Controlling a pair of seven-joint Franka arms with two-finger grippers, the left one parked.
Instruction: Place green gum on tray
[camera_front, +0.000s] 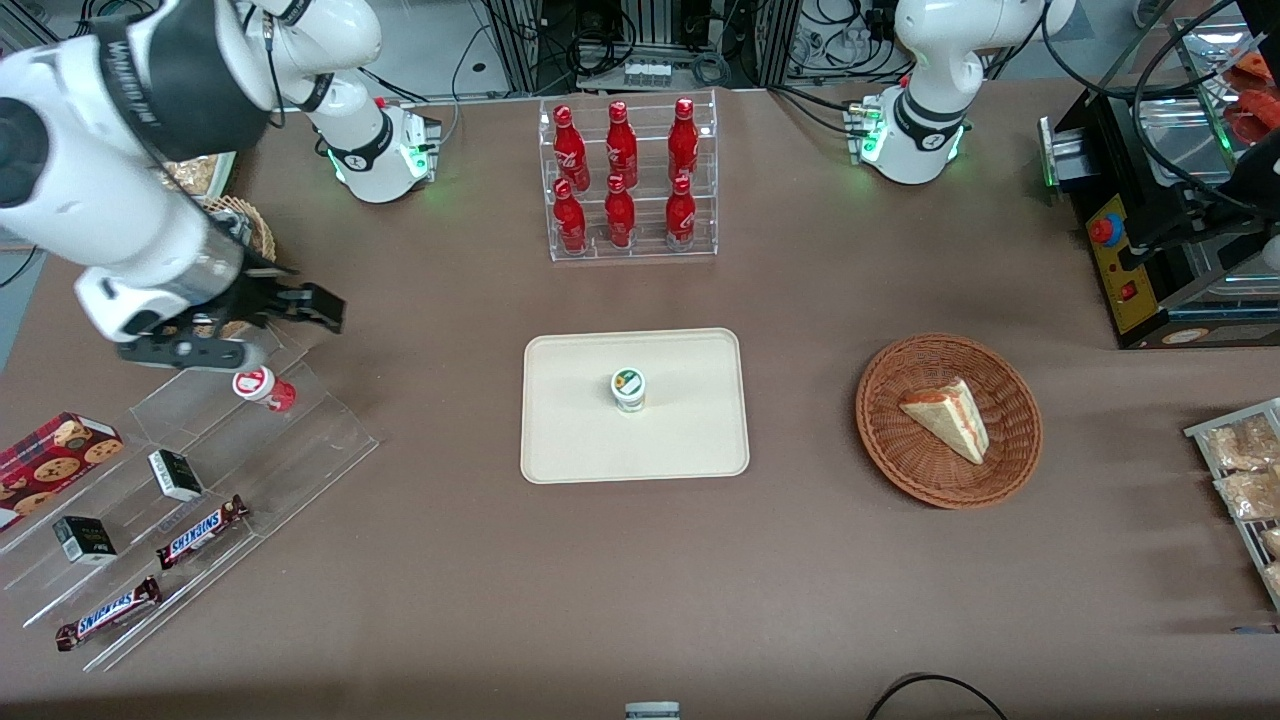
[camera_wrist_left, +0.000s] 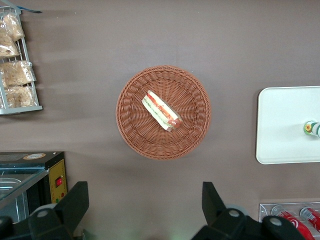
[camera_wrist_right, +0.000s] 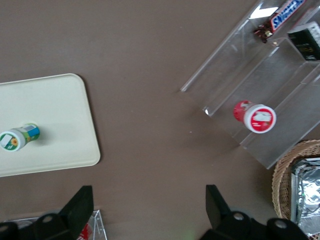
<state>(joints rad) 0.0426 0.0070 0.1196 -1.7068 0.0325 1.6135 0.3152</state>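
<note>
My pincer (camera_front: 300, 305) hangs wide and empty above the acrylic rack (camera_front: 200, 470), well apart from the green gum (camera_front: 628, 388), which stands upright on the tray (camera_front: 570, 440) toward the parked arm.

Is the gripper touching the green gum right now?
Apart. The front view shows the open gripper above the clear shelf, well clear of the green gum on the tray.

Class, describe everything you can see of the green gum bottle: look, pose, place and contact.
The green gum is a small white cylindrical bottle with a green label and a green-and-white round lid. It stands upright near the middle of the cream tray, touching nothing else. The open gripper is apart from it, above the clear stepped display toward the working arm's end.
</note>
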